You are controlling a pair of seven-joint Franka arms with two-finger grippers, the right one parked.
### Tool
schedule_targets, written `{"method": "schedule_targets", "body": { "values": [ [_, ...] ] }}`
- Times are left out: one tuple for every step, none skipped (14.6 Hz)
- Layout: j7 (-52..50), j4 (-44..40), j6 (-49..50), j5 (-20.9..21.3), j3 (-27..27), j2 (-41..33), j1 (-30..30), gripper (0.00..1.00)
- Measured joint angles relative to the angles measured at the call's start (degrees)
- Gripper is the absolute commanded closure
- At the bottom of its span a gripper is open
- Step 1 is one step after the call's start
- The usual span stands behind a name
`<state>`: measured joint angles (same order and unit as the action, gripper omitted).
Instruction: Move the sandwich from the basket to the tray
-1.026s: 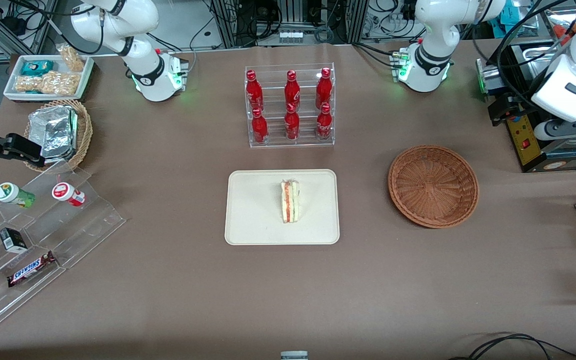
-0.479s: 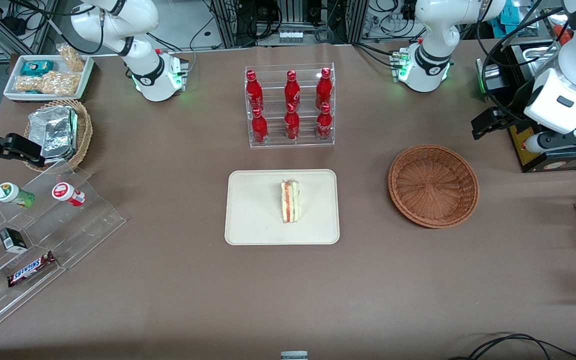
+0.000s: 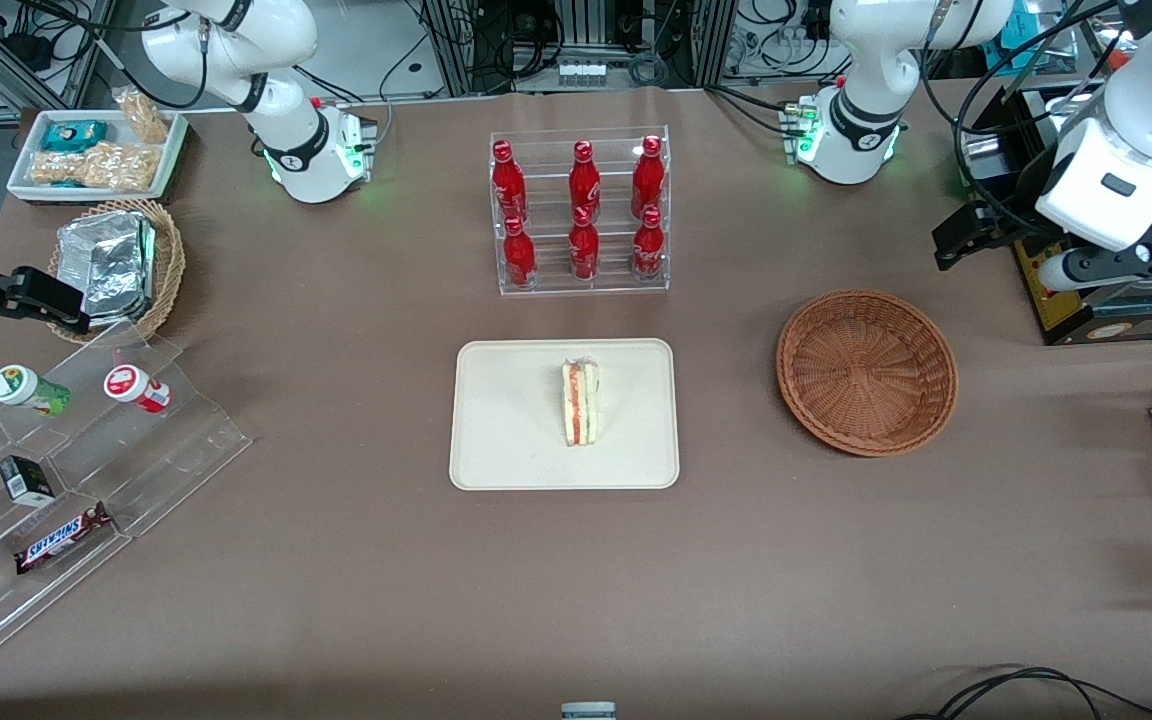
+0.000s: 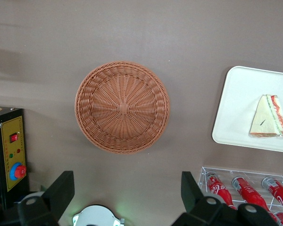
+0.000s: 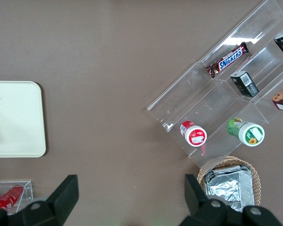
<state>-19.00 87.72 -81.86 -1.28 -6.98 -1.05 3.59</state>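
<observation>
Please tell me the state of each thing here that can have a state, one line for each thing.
sandwich: lying on the tray, still wrapped.
tray: holds only the sandwich.
basket: empty, upright on the table.
gripper: open, holding nothing, high above the table beside the basket.
bottles: six, upright in the clear rack.

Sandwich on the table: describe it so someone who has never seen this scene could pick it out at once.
Find the cream rectangular tray mid-table, nearer the front camera than the rack of red bottles. The sandwich lies on it, a pale triangular wedge with red-orange and green filling, the tray's only item. The reddish-brown basket beside it holds nothing; the open gripper hangs above the table.
</observation>
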Motion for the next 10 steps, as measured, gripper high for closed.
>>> {"method": "schedule_targets", "body": {
  "values": [
    [0.00,0.00,0.04,0.00,0.24,0.00,-0.02,0.00],
    [0.00,0.01,0.04,0.00,0.57,0.00,-0.05,0.00],
    [0.00,0.01,0.04,0.00,0.84,0.00,-0.08,0.00],
    [0.00,0.01,0.04,0.00,1.01,0.00,-0.10,0.00],
    [0.00,0.01,0.04,0.00,1.07,0.00,-0.12,0.00],
    [0.00,0.01,0.04,0.00,1.07,0.00,-0.11,0.00],
    [0.00,0.01,0.04,0.00,1.07,0.00,-0.11,0.00],
    [0.00,0.01,0.04,0.01,1.07,0.00,-0.11,0.00],
    [0.00,0.01,0.04,0.03,1.07,0.00,-0.12,0.00],
    [0.00,0.01,0.03,0.05,1.08,0.00,-0.13,0.00]
  ]
}}
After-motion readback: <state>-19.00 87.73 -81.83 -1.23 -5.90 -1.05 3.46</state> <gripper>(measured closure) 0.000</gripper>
